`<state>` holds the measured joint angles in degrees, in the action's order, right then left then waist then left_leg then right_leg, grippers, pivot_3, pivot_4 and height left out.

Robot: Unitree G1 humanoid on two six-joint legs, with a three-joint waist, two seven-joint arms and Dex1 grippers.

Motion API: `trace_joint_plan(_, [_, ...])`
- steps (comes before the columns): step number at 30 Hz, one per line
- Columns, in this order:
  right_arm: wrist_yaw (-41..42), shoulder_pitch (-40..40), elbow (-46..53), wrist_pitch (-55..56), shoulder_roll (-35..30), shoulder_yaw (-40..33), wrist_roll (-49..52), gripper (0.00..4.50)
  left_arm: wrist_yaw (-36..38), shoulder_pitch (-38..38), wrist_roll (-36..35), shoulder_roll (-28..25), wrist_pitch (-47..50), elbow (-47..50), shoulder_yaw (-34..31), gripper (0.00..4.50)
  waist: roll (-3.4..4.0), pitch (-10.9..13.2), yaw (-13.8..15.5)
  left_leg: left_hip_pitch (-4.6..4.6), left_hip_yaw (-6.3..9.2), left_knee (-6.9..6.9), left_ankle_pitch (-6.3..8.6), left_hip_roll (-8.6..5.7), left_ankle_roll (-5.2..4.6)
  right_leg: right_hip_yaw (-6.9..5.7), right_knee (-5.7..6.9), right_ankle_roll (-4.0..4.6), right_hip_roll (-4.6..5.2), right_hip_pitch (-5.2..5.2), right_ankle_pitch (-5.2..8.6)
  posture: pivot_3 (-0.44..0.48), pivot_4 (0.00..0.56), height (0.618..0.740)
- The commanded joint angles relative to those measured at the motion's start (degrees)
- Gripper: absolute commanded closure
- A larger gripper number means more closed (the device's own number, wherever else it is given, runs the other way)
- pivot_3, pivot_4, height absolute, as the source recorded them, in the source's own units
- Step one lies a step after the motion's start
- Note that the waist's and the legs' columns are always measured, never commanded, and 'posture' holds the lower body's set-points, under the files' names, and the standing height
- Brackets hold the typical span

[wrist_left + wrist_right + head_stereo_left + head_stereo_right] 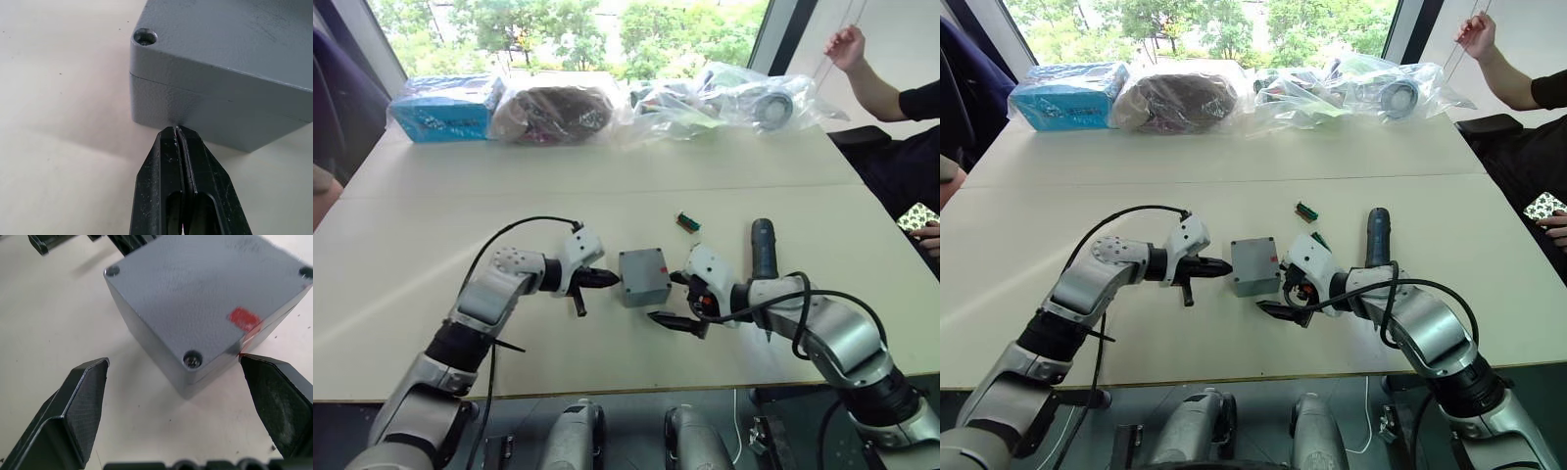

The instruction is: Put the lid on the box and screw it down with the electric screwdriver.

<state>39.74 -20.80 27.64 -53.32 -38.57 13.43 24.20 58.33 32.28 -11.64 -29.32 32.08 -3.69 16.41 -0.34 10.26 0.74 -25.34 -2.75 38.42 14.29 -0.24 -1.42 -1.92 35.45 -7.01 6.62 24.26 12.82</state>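
Observation:
The grey box stands mid-table with the lid seated on top; a seam runs round it and a red mark sits by one corner. My left gripper is shut, empty, its tips right at the box's left wall. My right gripper is open at the box's right front corner, one finger on each side of it and not touching. The electric screwdriver lies on the table just right of my right wrist, held by nothing.
A small green connector lies behind the box. Plastic bags and a blue carton line the table's far edge. A person sits at the right, one hand raised. The near table edge is close below both arms.

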Motion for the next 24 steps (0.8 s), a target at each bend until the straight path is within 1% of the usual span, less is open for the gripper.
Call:
trace_joint_plan(1, [1.82, 0.22, 5.17, -0.9, -1.99, -4.32, 3.13, 0.09, 0.21, 0.99, -0.58, -0.66, -0.71, 2.15, -1.68, 4.5, 0.0, 0.0, 0.0, 0.0, 0.0, 0.0, 0.0, 0.0, 0.0, 0.0, 0.0, 0.0, 0.0, 0.0, 0.0, 0.0, 0.15, 0.74])
trace_joint_plan(2, [2.7, 0.25, 5.94, -1.36, -3.22, -5.58, 3.97, 0.09, 0.5, 0.92, -0.81, -1.23, -0.48, 2.52, -2.06, 4.5, 0.0, 0.0, 0.02, 0.0, 0.0, 0.0, 0.0, 0.0, 0.0, 0.0, 0.0, 0.0, 0.0, 0.0, 0.0, 0.0, 0.15, 0.74])
trace_joint_plan(4, [6.7, -1.52, 6.66, -1.67, -7.99, -10.0, 6.46, 0.09, 1.47, 0.82, -1.74, -3.4, 0.52, 3.67, -3.61, 4.5, 0.01, 0.01, -0.03, -0.02, 0.0, 0.02, 0.0, 0.01, 0.0, 0.0, 0.0, 0.0, 0.03, 0.0, 0.0, 0.0, 0.15, 0.74])
trace_joint_plan(6, [7.03, -5.6, 3.63, -3.51, -7.59, -15.85, 11.29, 0.09, 2.1, 0.94, -3.75, -4.84, 1.77, 4.28, -5.93, 4.5, -0.01, 0.02, -0.24, -0.01, 0.0, 0.03, 0.0, 0.04, 0.0, 0.0, -0.01, 0.0, 0.05, 0.0, 0.0, 0.0, 0.15, 0.74])
trace_joint_plan(7, [6.33, -7.8, 0.44, -3.19, -5.96, -17.6, 12.4, 0.09, 1.9, 1.2, -5.3, -4.87, 2.99, 4.38, -7.48, 4.5, 0.0, 0.01, -0.46, 0.01, 0.0, 0.04, 0.0, 0.07, 0.0, 0.0, 0.01, 0.0, 0.04, 0.0, 0.0, 0.0, 0.15, 0.74])
trace_joint_plan(9, [4.91, -10.9, -5.23, -1.38, -3.34, -18.23, 11.65, 0.09, 1.56, 1.81, -7.64, -4.45, 5.36, 4.11, -9.71, 4.5, -0.02, 0.0, -0.47, 0.06, -0.01, 0.03, 0.0, 0.09, 0.0, 0.0, 0.03, 0.01, 0.02, 0.0, -0.01, 0.0, 0.15, 0.74])
trace_joint_plan(11, [3.4, -14.08, -16.99, 6.29, -0.41, -14.66, 4.71, 0.09, 0.87, 2.4, -9.05, -4.25, 6.84, 4.94, -11.19, 4.5, -0.06, -0.03, -0.34, 0.1, 0.03, 0.04, -0.01, 0.08, 0.01, -0.01, 0.07, 0.02, -0.05, -0.06, -0.01, 0.0, 0.15, 0.74])
trace_joint_plan(13, [3.67, -17.61, -29.67, 14.51, 2.39, -10.99, -1.21, 0.09, 0.09, 3.15, -9.98, -4.21, 8.23, 6.21, -12.02, 4.5, -0.07, -0.03, -0.41, 0.1, -0.01, 0.04, -0.01, 0.0, 0.02, 0.0, 0.08, 0.02, -0.07, -0.07, -0.01, 0.0, 0.15, 0.74])
trace_joint_plan(17, [5.05, -24.82, -50.56, 27.2, 7.36, -7.87, -8.0, 0.09, -1.12, 3.02, -11.17, -4.43, 10.53, 9.06, -12.17, 4.5, -0.03, 0.0, -0.42, 0.02, -0.07, 0.09, -0.03, -0.04, 0.05, 0.02, 0.06, 0.01, -0.05, -0.05, -0.01, 0.0, 0.15, 0.74])
trace_joint_plan(20, [5.74, -29.34, -62.7, 34.24, 10.05, -6.88, -11.51, 0.75, -2.14, 2.23, -11.82, -4.35, 11.57, 10.98, -11.97, 4.5, -0.01, 0.01, -0.88, -0.01, -0.08, 0.09, -0.05, -0.04, 0.08, 0.04, 0.05, 0.01, -0.06, 0.0, -0.01, 0.0, 0.15, 0.74])
trace_joint_plan(21, [6.06, -30.56, -65.98, 36.15, 10.77, -6.76, -12.45, 1.15, -2.41, 2.1, -11.97, -4.32, 11.83, 11.32, -11.98, 4.5, -0.01, 0.01, -1.01, 0.0, -0.08, 0.09, -0.08, -0.03, 0.13, 0.04, 0.06, 0.01, -0.06, 0.0, -0.01, 0.0, 0.15, 0.74])
trace_joint_plan(22, [6.23, -31.77, -69.06, 37.72, 11.51, -6.85, -13.18, 1.44, -2.69, 1.99, -12.13, -4.31, 12.07, 11.57, -12.02, 4.5, -0.01, 0.01, -1.31, 0.0, -0.07, 0.08, -0.09, -0.03, 0.15, 0.04, 0.05, 0.01, -0.06, 0.0, -0.01, 0.0, 0.15, 0.74])
trace_joint_plan(24, [6.64, -33.58, -73.72, 40.28, 12.47, -7.1, -14.43, 2.24, -3.15, 1.86, -12.43, -4.37, 12.36, 11.88, -12.08, 4.5, -0.01, 0.01, -1.6, 0.0, -0.07, 0.07, -0.09, -0.03, 0.15, 0.04, 0.05, 0.01, -0.06, 0.0, -0.01, 0.0, 0.15, 0.74])
